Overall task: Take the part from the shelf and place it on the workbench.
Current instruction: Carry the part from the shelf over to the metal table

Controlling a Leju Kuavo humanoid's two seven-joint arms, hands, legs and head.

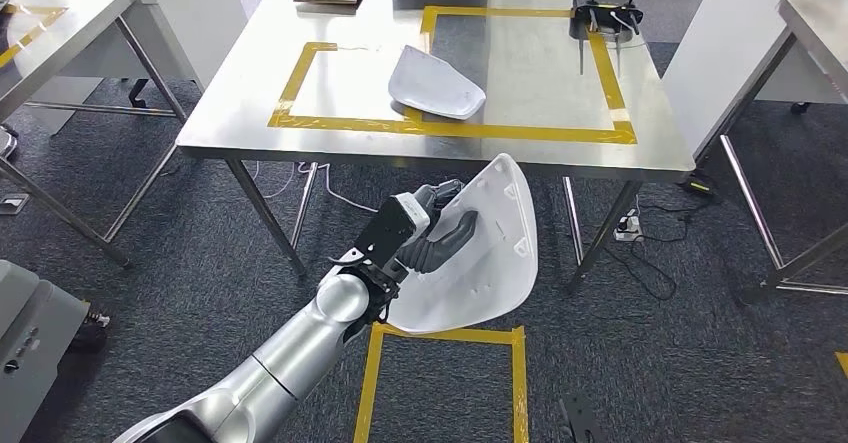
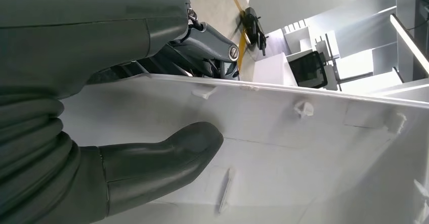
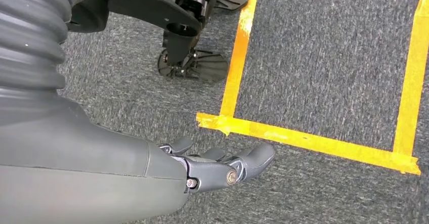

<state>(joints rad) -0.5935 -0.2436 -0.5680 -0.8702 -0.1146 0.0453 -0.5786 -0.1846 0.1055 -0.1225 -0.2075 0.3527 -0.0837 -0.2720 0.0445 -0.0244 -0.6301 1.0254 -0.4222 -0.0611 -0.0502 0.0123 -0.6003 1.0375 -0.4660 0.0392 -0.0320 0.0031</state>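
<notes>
- The white plastic panel (image 1: 478, 253) is clamped in the left hand (image 1: 432, 235), long axis upright.
- The workbench (image 1: 250, 83) lies at twelve o'clock, ahead.
- The right hand (image 3: 222, 166) hangs empty, fingers loosely apart.

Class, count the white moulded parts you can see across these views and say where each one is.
2. One white part lies on the workbench, over the yellow tape line. The other part is held by the left hand, short of the bench. Others may be out of view.

Head view looks down at workbench (image 1: 250, 113); wrist views sit close behind hands.
</notes>
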